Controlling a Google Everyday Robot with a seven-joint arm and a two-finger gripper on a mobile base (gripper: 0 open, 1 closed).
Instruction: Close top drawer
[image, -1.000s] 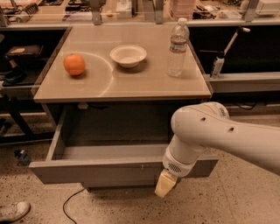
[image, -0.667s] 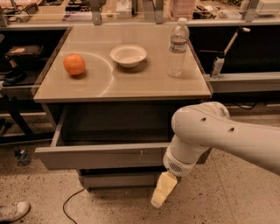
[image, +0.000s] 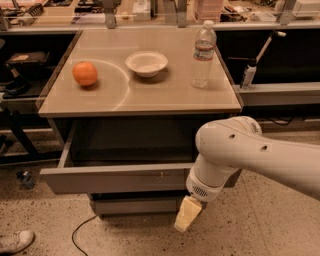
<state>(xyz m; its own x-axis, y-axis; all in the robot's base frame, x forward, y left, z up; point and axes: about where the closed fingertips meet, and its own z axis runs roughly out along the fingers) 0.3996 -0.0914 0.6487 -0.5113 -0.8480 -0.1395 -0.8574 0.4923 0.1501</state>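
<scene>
The white arm (image: 260, 155) comes in from the right, low and in front of the cabinet. Its rounded wrist covers the right end of the top drawer (image: 115, 180)'s front panel. From the wrist the cream claw (image: 187, 216) hangs down and slightly left, its tip below the panel's lower edge and in front of the lower drawer (image: 135, 205). Whether the claw is open or closed cannot be told, and it holds nothing visible. Whether the arm touches the panel cannot be told either.

The top drawer sits under the table (image: 150, 97), still partly pulled out, with its dark inside showing between the table edge and the panel.

On the table stand an orange (image: 85, 73) at the left, a bowl (image: 146, 63) in the middle and a bottle (image: 203, 54) at the right, well apart from one another.

Compared with a second ago, the drawer has gone further in and its panel lies nearer the cabinet. The claw hangs at about the same height. Since the frame after that, drawer and claw look about unchanged.
</scene>
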